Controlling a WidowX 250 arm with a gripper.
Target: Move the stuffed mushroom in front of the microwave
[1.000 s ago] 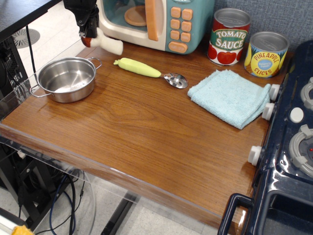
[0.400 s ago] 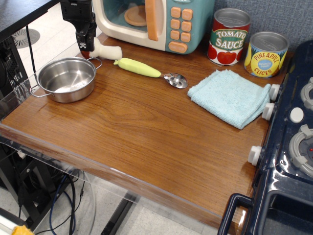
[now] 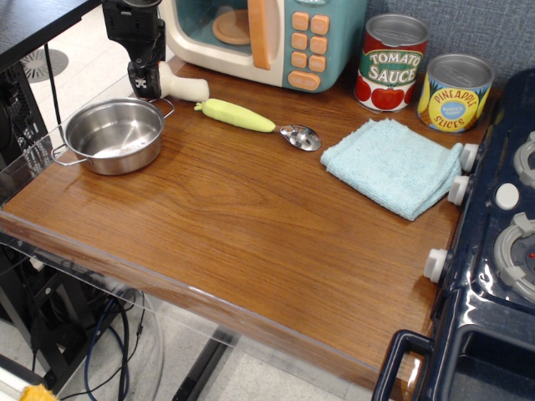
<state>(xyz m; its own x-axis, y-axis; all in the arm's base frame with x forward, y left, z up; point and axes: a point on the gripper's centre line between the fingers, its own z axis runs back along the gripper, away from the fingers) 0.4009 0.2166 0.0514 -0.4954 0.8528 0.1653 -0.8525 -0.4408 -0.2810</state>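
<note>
The stuffed mushroom (image 3: 187,86) lies on its side on the wooden counter, just in front of the left end of the microwave (image 3: 276,38). Only its cream stem shows. Its reddish-brown cap is hidden behind my black gripper (image 3: 144,81). The gripper hangs down over the cap end, with its near finger (image 3: 140,73) a little apart from the stem. It looks slightly open around the cap. The microwave, with a cream body, teal front and orange handle and buttons, stands at the back of the counter.
A steel pot (image 3: 114,134) sits just left of and below the gripper. A green-handled spoon (image 3: 251,119) lies right of the mushroom. A folded blue cloth (image 3: 393,164), a tomato sauce can (image 3: 392,63) and a pineapple can (image 3: 454,92) are to the right. A toy stove (image 3: 501,242) is at the right edge.
The gripper came down and set the mushroom on the counter in front of the microwave. Its near finger then shifted slightly left and down, while the stem stayed put.
</note>
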